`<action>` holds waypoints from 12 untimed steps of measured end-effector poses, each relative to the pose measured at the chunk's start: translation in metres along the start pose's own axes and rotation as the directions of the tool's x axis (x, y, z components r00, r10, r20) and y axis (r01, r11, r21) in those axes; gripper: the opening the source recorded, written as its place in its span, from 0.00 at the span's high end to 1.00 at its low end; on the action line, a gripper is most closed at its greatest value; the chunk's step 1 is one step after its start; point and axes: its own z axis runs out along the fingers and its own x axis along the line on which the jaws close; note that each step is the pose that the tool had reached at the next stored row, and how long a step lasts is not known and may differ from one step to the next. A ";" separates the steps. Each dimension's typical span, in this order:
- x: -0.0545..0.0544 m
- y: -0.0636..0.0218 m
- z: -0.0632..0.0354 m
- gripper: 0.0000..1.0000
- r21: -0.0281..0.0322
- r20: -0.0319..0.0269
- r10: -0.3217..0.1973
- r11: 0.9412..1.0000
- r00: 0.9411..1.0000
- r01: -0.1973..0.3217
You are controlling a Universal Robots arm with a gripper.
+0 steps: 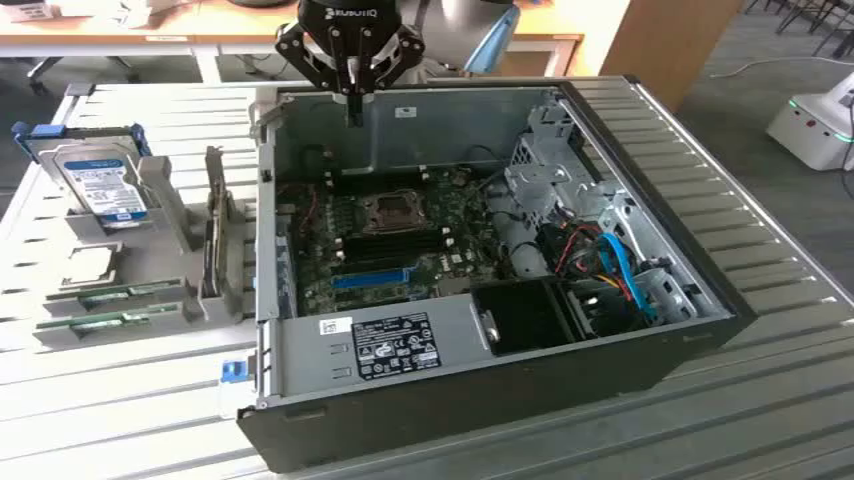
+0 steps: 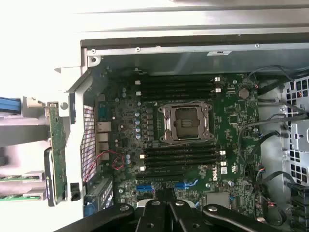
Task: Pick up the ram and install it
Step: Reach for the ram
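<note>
Gripper [image 1: 354, 118]: I logged it pressed together, empty, above the open computer case [image 1: 534, 400]. Ram [image 1: 130, 294]: apparently resting in a grey holder [image 1: 51, 332] beside the case, next to its twin [image 1: 114, 322].

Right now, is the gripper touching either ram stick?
Apart. The exterior view shows the gripper up over the case's far wall, and both ram sticks lying in a grey holder outside the case, at that view's left.

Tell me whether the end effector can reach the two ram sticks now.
Probably yes: the ram sticks lie uncovered in a grey holder outside the case, open from above; the end effector hangs over the case.
</note>
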 end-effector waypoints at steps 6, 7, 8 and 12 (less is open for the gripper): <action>0.000 0.0000 0.0000 0.89 0.000 0.000 -0.002 1.000 1.000 0.002; 0.001 0.0000 0.0000 0.89 0.000 0.000 -0.002 1.000 1.000 0.002; 0.001 0.0000 0.0000 0.89 0.000 0.000 -0.002 1.000 1.000 0.002; 0.002 -0.0001 0.0000 0.89 0.000 0.000 -0.002 1.000 1.000 0.002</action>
